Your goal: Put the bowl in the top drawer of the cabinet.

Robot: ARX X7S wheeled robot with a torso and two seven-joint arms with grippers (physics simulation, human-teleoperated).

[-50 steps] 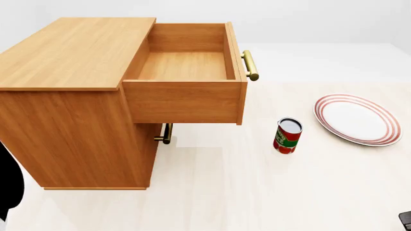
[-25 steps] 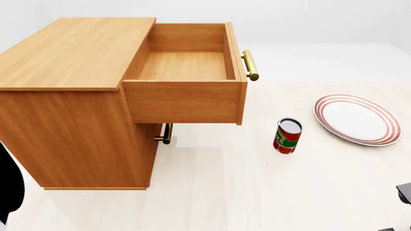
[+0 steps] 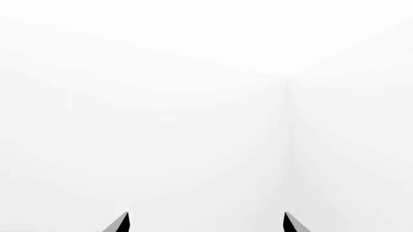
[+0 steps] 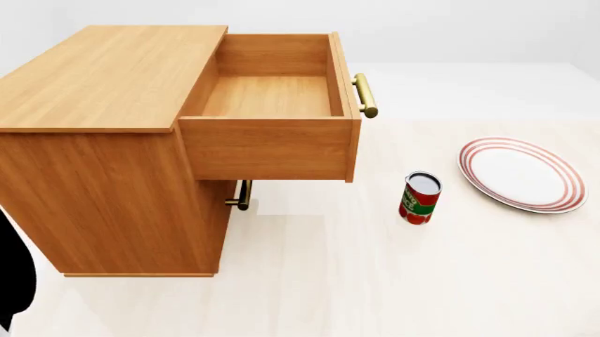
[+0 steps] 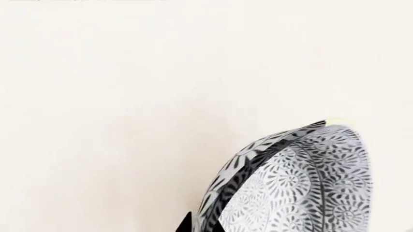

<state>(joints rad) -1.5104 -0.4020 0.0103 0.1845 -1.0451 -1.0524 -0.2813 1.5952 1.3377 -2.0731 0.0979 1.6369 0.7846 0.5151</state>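
The bowl (image 5: 303, 183), grey-white with a leafy speckled pattern, fills the near part of the right wrist view, tipped on its side above the pale table. My right gripper (image 5: 216, 223) is shut on its rim; only one black fingertip (image 5: 193, 225) shows outside the wall. Neither the bowl nor this gripper appears in the head view. The cabinet (image 4: 103, 77) stands at the left with its top drawer (image 4: 267, 95) pulled fully out and empty. My left gripper (image 3: 206, 224) is open, facing blank white space, with nothing between its tips.
A red-labelled can (image 4: 420, 198) stands right of the drawer front, and a red-ringed white plate (image 4: 521, 174) lies further right. The lower drawer's brass handle (image 4: 242, 194) shows under the open drawer. A black part of my left arm (image 4: 11, 281) sits at the left edge.
The dark piece of my right arm at the head view's bottom right corner rose slightly, then left the view. The cabinet, can and plate have not moved.
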